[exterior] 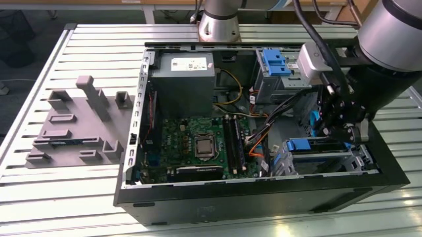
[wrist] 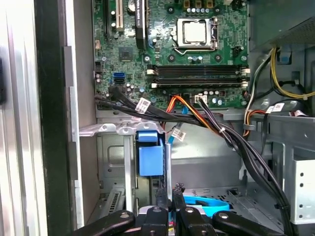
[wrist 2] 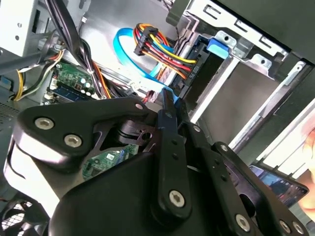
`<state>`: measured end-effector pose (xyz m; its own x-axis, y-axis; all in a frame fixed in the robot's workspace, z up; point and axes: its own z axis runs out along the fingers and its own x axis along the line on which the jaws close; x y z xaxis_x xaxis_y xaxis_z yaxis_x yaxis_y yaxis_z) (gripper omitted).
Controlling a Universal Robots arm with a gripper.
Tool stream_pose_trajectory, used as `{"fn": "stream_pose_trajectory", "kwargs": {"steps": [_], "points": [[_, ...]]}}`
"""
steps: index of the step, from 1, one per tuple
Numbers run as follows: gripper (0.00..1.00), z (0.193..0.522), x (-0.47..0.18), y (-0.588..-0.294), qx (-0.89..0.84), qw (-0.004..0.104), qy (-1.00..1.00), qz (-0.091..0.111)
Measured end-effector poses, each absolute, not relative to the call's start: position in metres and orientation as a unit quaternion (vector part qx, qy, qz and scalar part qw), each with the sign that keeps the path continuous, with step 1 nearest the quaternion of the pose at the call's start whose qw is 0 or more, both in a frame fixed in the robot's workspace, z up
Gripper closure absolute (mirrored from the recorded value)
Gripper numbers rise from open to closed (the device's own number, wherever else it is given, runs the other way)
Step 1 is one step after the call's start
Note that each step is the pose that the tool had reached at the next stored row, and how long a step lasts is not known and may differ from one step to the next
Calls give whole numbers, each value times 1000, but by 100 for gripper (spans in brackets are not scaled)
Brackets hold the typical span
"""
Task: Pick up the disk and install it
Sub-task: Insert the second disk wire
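So the gripper [exterior: 327, 129] is down inside the open PC case [exterior: 264, 197], lower right of the exterior view, hanging just above the drive cage [exterior: 333, 160]. In the first wrist view the fingertips [wrist: 160, 191] look pinched together with nothing between them that I can make out.

The disk [exterior: 307, 146] looks to be sitting in that cage. What I mostly see is the blue carrier tab, in both wrist views [wrist: 150, 158] [wrist 2: 219, 46]. The silver body is pretty much hidden, so I can't say if it's fully home.

My take: this is the seating end of the job, or close to it. Tips for doing it well:
- Any contact should land square on the blue carrier and run along the cage rails. A skewed drive will probably bind.
- Watch the black and orange cable bundle [wrist: 221, 130] between the motherboard [exterior: 197, 143] and the cage, it's near the gripper.
- There's also a flat blue cable [wrist: 203, 202] just beside the fingertips. That's the likeliest snag.
- Go slow. The plastic carrier looks like it'd flex.
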<state>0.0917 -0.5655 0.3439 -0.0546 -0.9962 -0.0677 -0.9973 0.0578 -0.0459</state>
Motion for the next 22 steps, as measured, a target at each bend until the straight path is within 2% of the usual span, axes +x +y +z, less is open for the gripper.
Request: {"fn": "stream_pose_trajectory", "kwargs": {"steps": [13,22], "points": [[84,336,89,-573,-688,55,723,11],[84,336,89,-573,-689,56,723,11]]}}
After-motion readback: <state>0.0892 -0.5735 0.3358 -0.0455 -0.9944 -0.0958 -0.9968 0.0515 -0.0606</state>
